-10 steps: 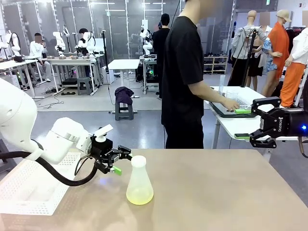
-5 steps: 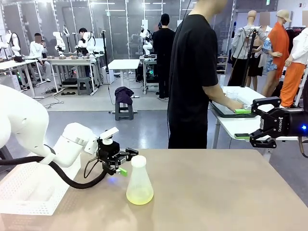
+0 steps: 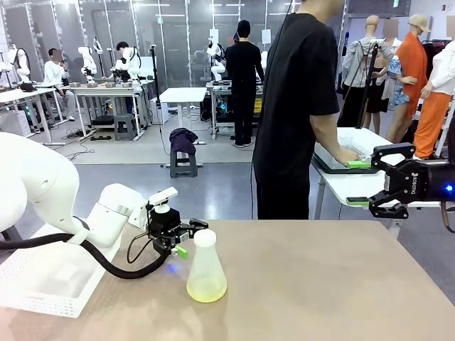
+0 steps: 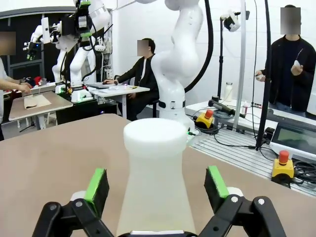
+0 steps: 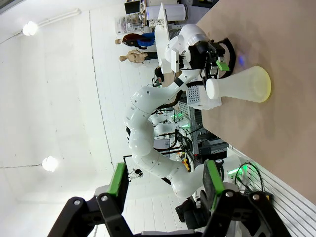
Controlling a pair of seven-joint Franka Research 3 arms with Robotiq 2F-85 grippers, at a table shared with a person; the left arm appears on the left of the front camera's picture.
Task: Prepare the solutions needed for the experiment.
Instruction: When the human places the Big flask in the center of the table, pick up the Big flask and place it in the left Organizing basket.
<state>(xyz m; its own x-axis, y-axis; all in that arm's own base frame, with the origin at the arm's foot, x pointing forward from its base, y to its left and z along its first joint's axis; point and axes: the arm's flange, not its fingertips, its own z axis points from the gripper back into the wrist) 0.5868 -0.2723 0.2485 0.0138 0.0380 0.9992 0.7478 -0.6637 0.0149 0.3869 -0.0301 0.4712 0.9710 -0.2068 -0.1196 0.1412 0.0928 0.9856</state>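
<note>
I have the left gripper (image 3: 186,239) spread wide at the flask (image 3: 206,266) neck, 2 pads flanking it without touching. The solution (image 3: 207,290) pools shallow in its base on the table (image 3: 320,284). Smooth and likely slippery, bottom-weighted; I'd clamp the neck gently. Right gripper (image 3: 375,183) hovers apart, open and empty.

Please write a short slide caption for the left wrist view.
Open left gripper straddling the neck of the white flask.
</note>
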